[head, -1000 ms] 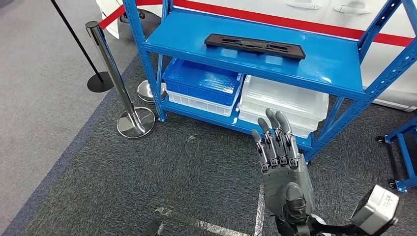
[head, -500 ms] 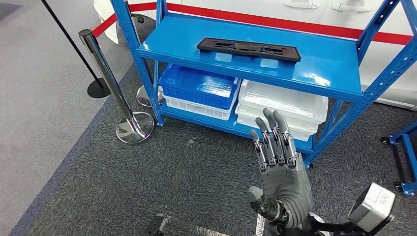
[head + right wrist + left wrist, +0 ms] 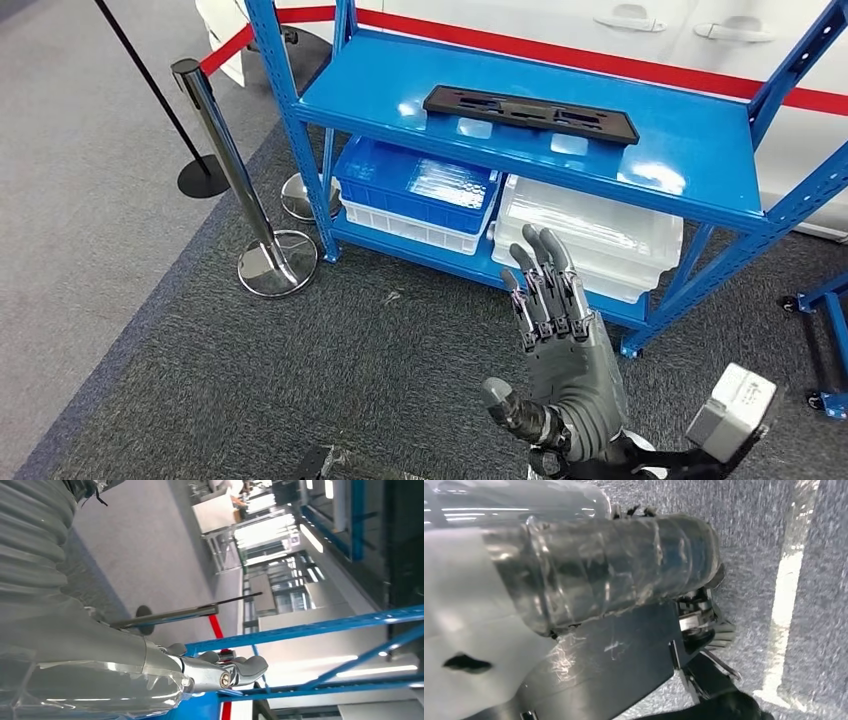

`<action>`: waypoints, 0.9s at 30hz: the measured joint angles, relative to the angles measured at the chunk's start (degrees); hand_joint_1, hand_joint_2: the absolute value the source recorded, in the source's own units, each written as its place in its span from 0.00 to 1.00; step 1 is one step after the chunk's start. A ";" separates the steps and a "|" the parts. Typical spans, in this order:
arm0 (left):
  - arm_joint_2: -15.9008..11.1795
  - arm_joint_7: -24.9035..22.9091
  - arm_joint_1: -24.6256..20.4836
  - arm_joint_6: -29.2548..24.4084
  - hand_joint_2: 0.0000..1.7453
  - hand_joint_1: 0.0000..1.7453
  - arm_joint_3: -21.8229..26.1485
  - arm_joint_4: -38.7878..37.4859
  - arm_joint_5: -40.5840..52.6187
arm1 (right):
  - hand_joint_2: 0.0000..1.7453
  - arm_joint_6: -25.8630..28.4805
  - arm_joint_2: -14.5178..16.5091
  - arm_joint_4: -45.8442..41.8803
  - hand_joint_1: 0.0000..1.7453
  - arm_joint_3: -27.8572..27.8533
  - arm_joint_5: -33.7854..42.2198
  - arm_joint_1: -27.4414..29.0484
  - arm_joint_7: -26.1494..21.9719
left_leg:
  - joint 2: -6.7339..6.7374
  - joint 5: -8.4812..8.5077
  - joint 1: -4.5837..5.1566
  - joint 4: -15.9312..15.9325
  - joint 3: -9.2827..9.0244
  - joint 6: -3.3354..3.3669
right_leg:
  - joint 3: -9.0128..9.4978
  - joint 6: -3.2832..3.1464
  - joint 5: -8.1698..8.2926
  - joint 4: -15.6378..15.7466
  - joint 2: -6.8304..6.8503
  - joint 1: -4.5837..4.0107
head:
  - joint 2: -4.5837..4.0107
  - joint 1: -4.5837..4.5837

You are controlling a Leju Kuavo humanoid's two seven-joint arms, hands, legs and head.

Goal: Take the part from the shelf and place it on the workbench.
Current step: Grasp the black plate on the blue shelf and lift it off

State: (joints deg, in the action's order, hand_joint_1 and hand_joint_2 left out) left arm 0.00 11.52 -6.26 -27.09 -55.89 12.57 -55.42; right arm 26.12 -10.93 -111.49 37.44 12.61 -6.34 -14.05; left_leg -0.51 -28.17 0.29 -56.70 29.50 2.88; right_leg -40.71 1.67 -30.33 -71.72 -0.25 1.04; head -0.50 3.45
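Observation:
The black flat part (image 3: 530,113) lies along the top board of the blue shelf (image 3: 690,170), near the board's middle. My right hand (image 3: 565,350) is raised in front of the shelf, below the part and well short of it. Its fingers point up side by side, the thumb stands out to the side, and it holds nothing. In the right wrist view the fingers show against the blue shelf frame (image 3: 310,630). The left wrist view shows a film-wrapped grey part of my left hand (image 3: 599,565) over the carpet, with the fingers hidden.
On the lower board sit a blue bin (image 3: 420,185) and a clear bin (image 3: 600,225). A chrome stanchion (image 3: 235,170) with a red belt (image 3: 600,60) stands left of the shelf. A blue cart frame (image 3: 825,320) stands at the right. Dark carpet lies in front.
The camera has shifted a little, so the shelf sits slightly differently in the picture. My right hand stays raised, and its thumb has spread out to the side.

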 joint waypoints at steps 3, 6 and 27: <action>-0.01 0.48 0.00 -0.04 0.00 0.00 0.01 -0.01 -0.33 | 1.00 -0.14 -0.01 0.32 0.00 0.09 -0.42 -0.47 0.91 | -0.18 -1.65 0.14 -0.34 -1.23 -0.75 | 2.97 -0.38 6.36 10.53 0.08 -0.16 | 0.01 -0.18; -0.13 2.01 -0.24 -0.17 0.00 0.00 0.01 -0.02 -1.61 | 1.00 -0.69 0.11 0.90 0.00 0.67 0.15 -1.43 1.84 | -0.16 -2.54 0.26 -0.91 -1.50 -1.84 | 3.65 -1.37 6.46 12.23 0.00 -0.36 | -0.01 -0.19; -2.84 3.22 0.24 -0.50 0.00 0.00 2.94 -0.22 -8.81 | 1.00 -3.81 5.21 16.16 0.00 5.32 0.60 -14.98 1.09 | 0.14 2.07 0.07 -0.67 3.36 -0.09 | 1.56 -0.84 -1.67 -0.71 0.01 -0.51 | -0.01 -0.08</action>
State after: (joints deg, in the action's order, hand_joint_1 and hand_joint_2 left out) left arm -2.84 14.75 -6.02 -27.59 -52.95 12.35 -64.24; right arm 22.31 -5.72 -95.33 42.75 13.21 -21.32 -12.96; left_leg -0.36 -26.10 0.36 -57.37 32.86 2.79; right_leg -39.15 0.83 -32.00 -72.42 -0.24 0.53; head -0.50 3.37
